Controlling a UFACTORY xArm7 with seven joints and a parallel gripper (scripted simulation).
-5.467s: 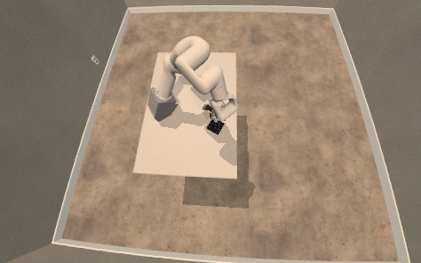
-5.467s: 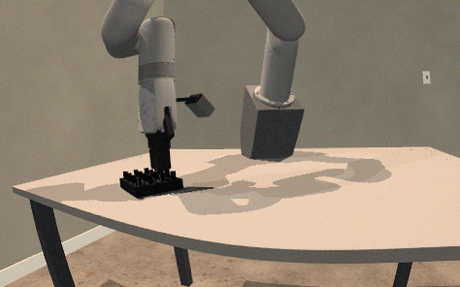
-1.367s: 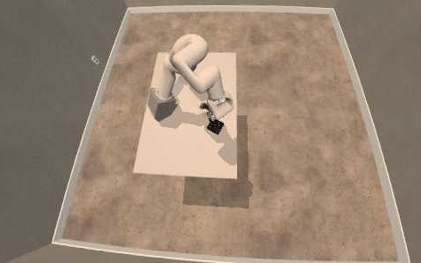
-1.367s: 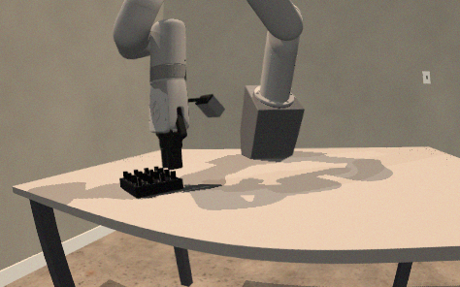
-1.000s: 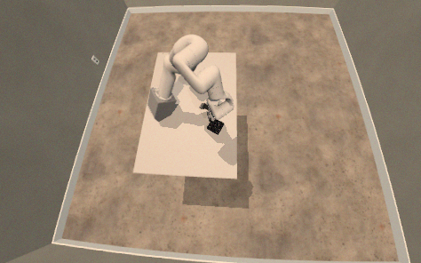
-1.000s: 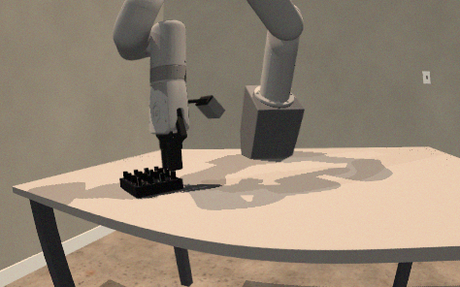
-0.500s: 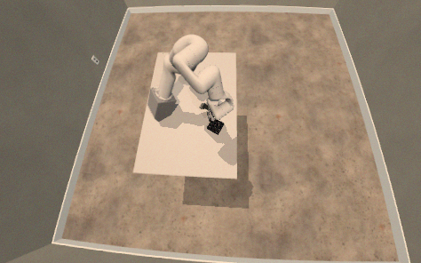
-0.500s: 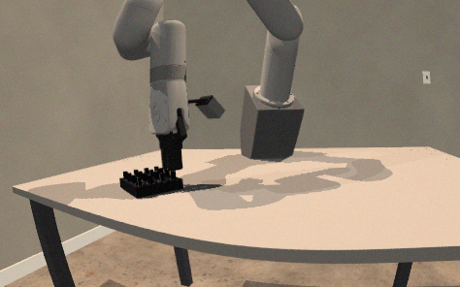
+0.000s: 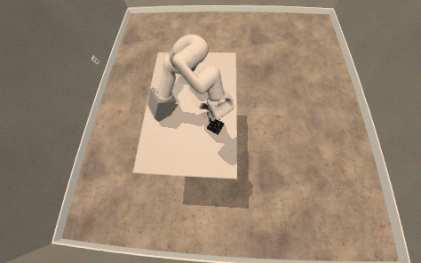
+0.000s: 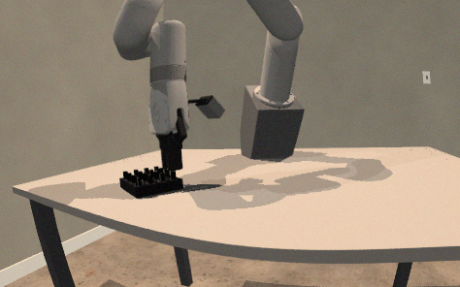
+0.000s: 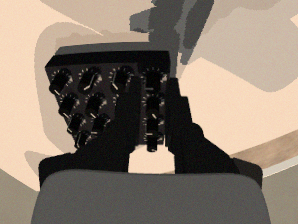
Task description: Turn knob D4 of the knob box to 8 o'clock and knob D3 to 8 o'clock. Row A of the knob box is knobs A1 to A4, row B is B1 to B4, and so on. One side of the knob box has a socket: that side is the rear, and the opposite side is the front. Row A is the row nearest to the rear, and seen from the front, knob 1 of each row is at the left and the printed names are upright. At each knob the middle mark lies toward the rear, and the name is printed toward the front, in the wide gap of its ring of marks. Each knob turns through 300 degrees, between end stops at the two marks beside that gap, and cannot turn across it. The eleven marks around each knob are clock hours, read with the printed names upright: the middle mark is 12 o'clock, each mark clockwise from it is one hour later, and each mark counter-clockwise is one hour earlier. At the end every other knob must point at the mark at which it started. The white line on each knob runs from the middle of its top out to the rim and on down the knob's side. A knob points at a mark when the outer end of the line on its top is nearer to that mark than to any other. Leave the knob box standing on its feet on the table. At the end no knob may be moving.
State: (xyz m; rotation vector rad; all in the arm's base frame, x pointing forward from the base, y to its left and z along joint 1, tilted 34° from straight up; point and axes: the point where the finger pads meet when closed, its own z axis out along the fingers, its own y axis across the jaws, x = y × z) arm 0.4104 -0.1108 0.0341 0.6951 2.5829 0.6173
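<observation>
The black knob box stands on its feet on the table, near its edge. My gripper points straight down over one end of the box. Its fingers stand a little apart. In the wrist view they straddle the right-hand column of knobs, with a knob showing in the gap between them. I cannot tell whether the fingers touch it. The printed names and the white lines are too small to read.
The arm's grey base stands on the table behind the box. The wrist camera housing sticks out beside the arm. The table edge runs close in front of the box.
</observation>
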